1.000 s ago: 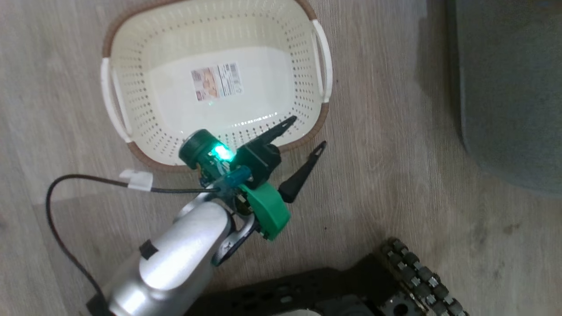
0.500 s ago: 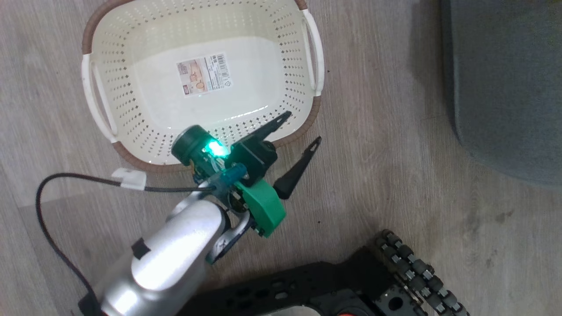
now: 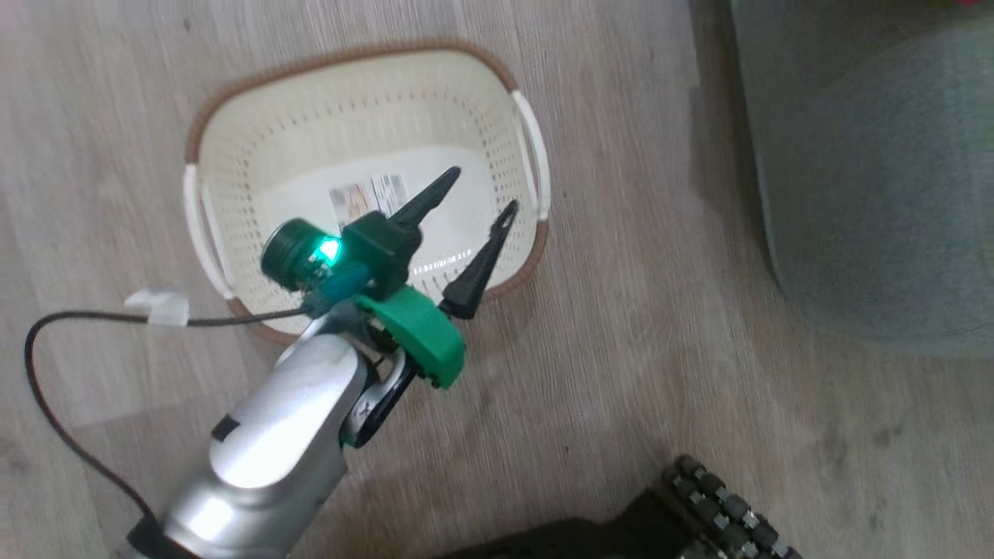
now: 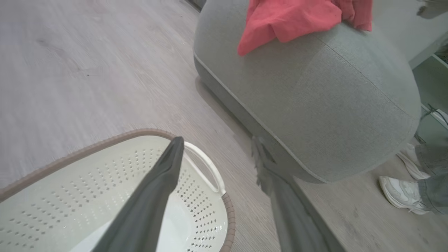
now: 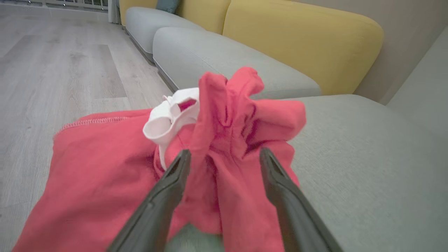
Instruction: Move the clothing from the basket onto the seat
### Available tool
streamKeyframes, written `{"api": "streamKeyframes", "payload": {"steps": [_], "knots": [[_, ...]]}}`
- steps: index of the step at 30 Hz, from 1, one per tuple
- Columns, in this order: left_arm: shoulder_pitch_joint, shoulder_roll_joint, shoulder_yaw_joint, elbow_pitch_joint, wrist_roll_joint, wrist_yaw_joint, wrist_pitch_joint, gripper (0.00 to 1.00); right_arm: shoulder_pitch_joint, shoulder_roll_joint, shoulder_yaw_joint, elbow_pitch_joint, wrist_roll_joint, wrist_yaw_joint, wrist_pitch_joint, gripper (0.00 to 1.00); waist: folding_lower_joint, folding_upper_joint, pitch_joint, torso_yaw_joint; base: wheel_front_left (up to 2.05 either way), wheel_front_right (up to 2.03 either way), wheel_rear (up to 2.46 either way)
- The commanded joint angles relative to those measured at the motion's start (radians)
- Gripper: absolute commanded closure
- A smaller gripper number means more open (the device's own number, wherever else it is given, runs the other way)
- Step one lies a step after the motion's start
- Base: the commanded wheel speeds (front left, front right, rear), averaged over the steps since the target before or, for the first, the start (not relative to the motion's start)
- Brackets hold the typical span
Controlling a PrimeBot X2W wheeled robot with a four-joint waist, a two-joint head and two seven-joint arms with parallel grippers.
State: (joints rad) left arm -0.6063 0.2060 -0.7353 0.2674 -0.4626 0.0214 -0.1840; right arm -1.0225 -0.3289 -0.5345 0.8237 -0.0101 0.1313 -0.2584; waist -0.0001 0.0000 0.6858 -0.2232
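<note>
- Our right end effector (image 5: 224, 154) stands spread, its fingers (image 5: 168, 196) straddling a bunched fold without pinching.
- That fold belongs to the bright red soft garment with a white part (image 5: 105, 164), lying on the large grey-green upholstered seat (image 5: 367, 157).
- We should withdraw straight back, snagging nothing.
- Our left end effector (image 3: 483, 189) hangs spread over the cream perforated plastic basket (image 3: 357, 116).

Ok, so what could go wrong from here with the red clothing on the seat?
The clothing bunches up inside the open right gripper, so it could snag and get dragged when the arm pulls away. A corner also hangs down the side of the seat, so it might slide off.
</note>
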Motion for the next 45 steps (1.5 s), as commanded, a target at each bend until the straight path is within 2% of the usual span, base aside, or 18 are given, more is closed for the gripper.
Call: {"api": "streamKeyframes", "payload": {"steps": [1,7,10,16,20,24,28,38,45], "knots": [[0.028,0.0,0.039,-0.007,-0.014,0.005,-0.022,0.0,0.075,-0.033,0.044,-0.077,0.036,-0.001,-0.003,0.0,0.0001,0.0,-0.091,0.013,0.0,0.0,0.0],[0.074,-0.005,0.103,0.05,-0.061,0.014,-0.062,0.0,0.275,-0.005,0.132,-0.247,0.148,-0.001,-0.003,0.0,0.0001,0.0,-0.215,0.03,0.0,0.0,0.0],[0.115,-0.019,0.177,0.088,-0.088,0.022,-0.076,0.0,0.448,0.021,0.176,-0.382,0.22,-0.001,-0.003,0.0,0.0001,0.0,-0.325,0.075,0.0,0.0,0.0],[0.222,-0.021,0.349,0.091,-0.067,0.032,-0.077,0.0,0.671,0.098,0.265,-0.533,0.212,-0.001,-0.003,0.0,0.0001,0.0,-0.463,0.122,0.0,0.0,0.0],[0.296,-0.029,0.455,0.099,-0.034,0.026,-0.078,0.0,0.781,0.157,0.356,-0.609,0.155,-0.001,-0.003,0.0,0.0001,0.0,-0.542,0.149,0.0,0.0,0.0],[0.361,-0.042,0.542,0.104,0.015,0.02,-0.078,0.0,0.876,0.212,0.428,-0.638,0.113,-0.001,-0.003,0.0,0.0001,0.0,-0.607,0.166,0.0,0.0,0.0],[0.416,-0.057,0.598,0.106,0.062,0.001,-0.078,0.0,0.949,0.247,0.453,-0.642,0.081,-0.001,-0.003,0.0,0.0001,0.0,-0.656,0.176,0.0,0.0,0.0],[0.446,-0.094,0.676,0.096,0.156,-0.04,-0.078,0.0,0.973,0.272,0.413,-0.627,0.045,-0.001,-0.003,0.0,0.0001,0.0,-0.68,0.174,0.0,0.0,0.0],[0.449,-0.118,0.709,0.083,0.193,-0.063,-0.078,0.0,0.968,0.275,0.425,-0.624,0.037,-0.001,-0.003,0.0,0.0001,0.0,-0.684,0.176,0.0,0.0,0.0]]}}
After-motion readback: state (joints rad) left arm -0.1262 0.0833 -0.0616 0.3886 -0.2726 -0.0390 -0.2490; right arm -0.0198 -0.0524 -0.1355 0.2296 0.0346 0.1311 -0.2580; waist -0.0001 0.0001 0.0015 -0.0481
